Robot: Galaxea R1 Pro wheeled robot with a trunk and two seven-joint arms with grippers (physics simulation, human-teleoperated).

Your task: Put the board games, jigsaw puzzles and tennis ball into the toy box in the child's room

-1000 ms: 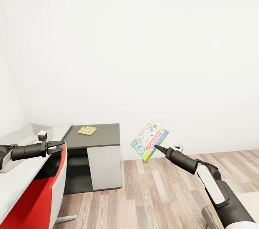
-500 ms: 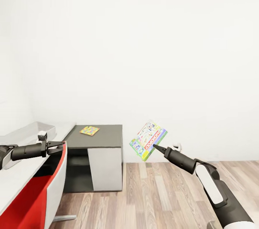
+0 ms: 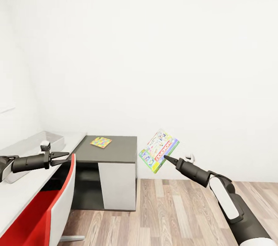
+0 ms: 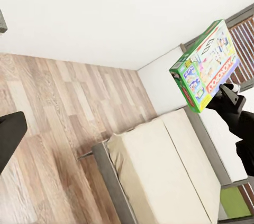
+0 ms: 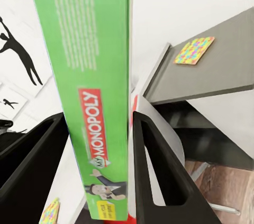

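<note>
My right gripper (image 3: pixel 166 157) is shut on a board game (image 3: pixel 159 150), a flat box with a busy pastel cover, held tilted in the air above the wood floor. In the right wrist view the box's green Monopoly edge (image 5: pixel 95 102) sits clamped between both fingers (image 5: pixel 159 166). A jigsaw puzzle (image 3: pixel 101 142) lies on a dark grey cabinet top (image 3: pixel 119 149). The pale grey toy box (image 3: pixel 48 138) rests on the pale table (image 3: pixel 19 192) at the left. Near it my left gripper (image 3: pixel 63 157) hovers open and empty. The left wrist view shows the bed (image 4: pixel 164 171).
A red and white chair (image 3: pixel 50 207) stands against the table's edge under my left arm. The white cabinet door (image 3: pixel 117 186) faces the open wood floor (image 3: pixel 177 211). A plain white wall lies ahead. Black player silhouettes (image 5: pixel 18 49) hang on a wall.
The whole view has swung left, so table, cabinet and puzzle sit further right in the picture. Both arms keep their pose, the board game still held.
</note>
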